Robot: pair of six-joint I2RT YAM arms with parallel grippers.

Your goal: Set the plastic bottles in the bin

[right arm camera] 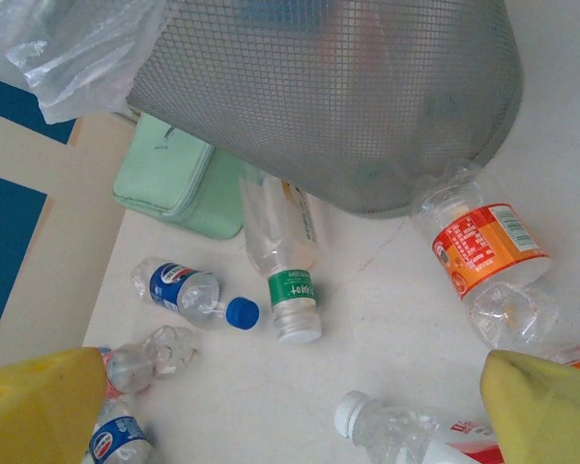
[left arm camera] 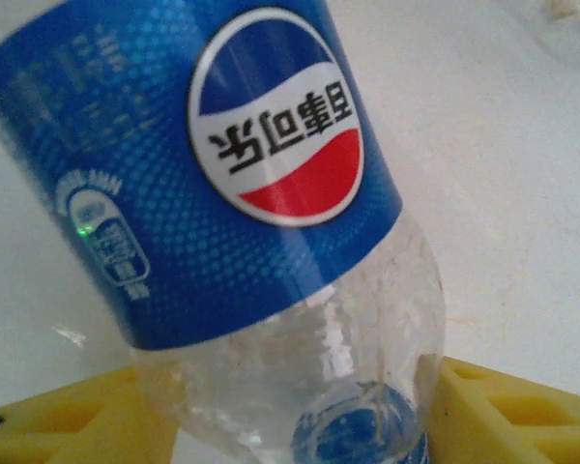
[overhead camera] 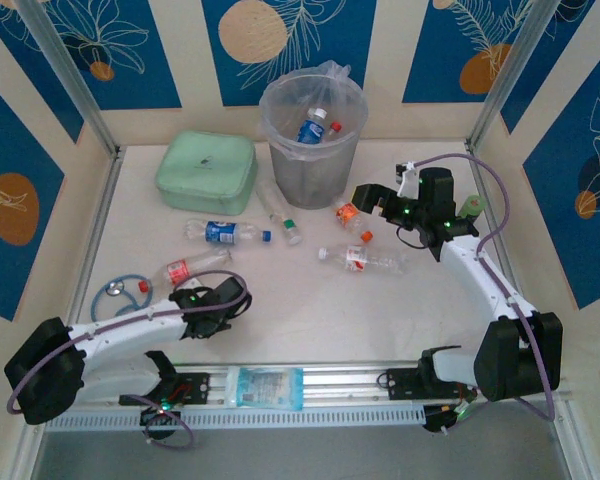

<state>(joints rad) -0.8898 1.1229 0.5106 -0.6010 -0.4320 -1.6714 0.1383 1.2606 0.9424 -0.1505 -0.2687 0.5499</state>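
Item: blue-label bottle (left arm camera: 271, 193), lower left of top view, being closed on at its shoulder by left gripper (left arm camera: 290, 411); right gripper (right arm camera: 295, 396) agape, empty; I should squeeze firmly before lifting toward bin (overhead camera: 315, 165), upper centre.

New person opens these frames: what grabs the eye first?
A blue-labelled clear plastic bottle looms between the yellow fingers of the left gripper. At the back, the tall translucent grey bin holds another blue-labelled bottle, and more clear bottles lie strewn in front of it.
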